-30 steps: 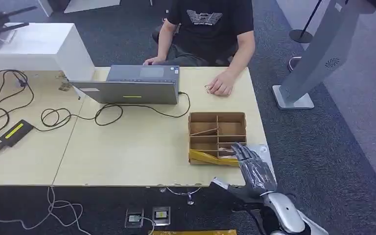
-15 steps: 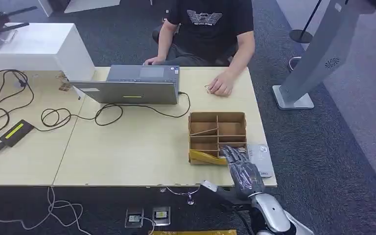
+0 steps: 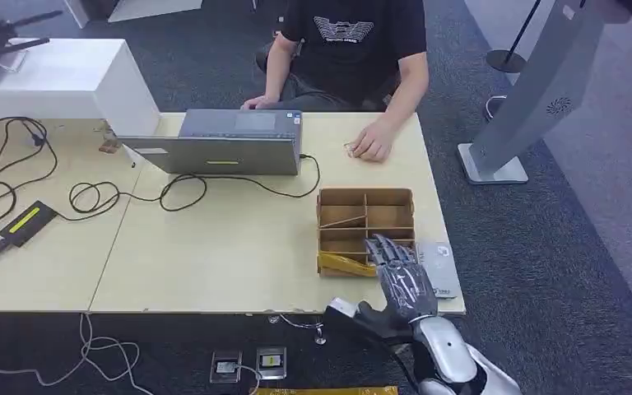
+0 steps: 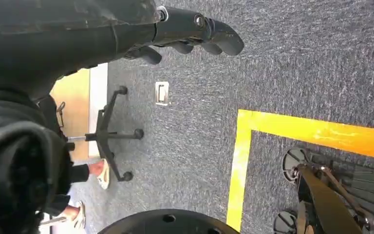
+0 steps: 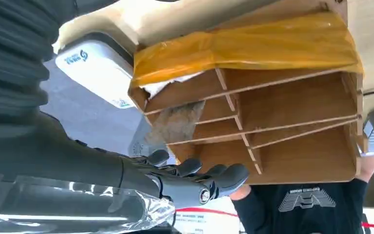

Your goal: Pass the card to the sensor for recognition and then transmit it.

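Since a second ago the right hand point(image 3: 403, 276) has slid left and a bit forward, so now it hangs over the near right corner of the cardboard box point(image 3: 366, 222), fingers spread and holding nothing. Same head view: the grey card reader point(image 3: 438, 265) lies just right of the box on the table point(image 3: 214, 255), partly under the hand. A person point(image 3: 350, 49) sits at the far side behind a laptop point(image 3: 222, 144).

Left wrist view: the left hand point(image 4: 190, 34) hangs over grey carpet with a yellow floor line point(image 4: 292, 134), fingers loosely curled, nothing in them.

Right wrist view: the right hand point(image 5: 190, 178) is open next to the box point(image 5: 272, 122), which has yellow tape point(image 5: 243, 46) along one edge. The reader point(image 5: 97, 70) sits right beside the box. Can't honestly pick out the card anywhere.
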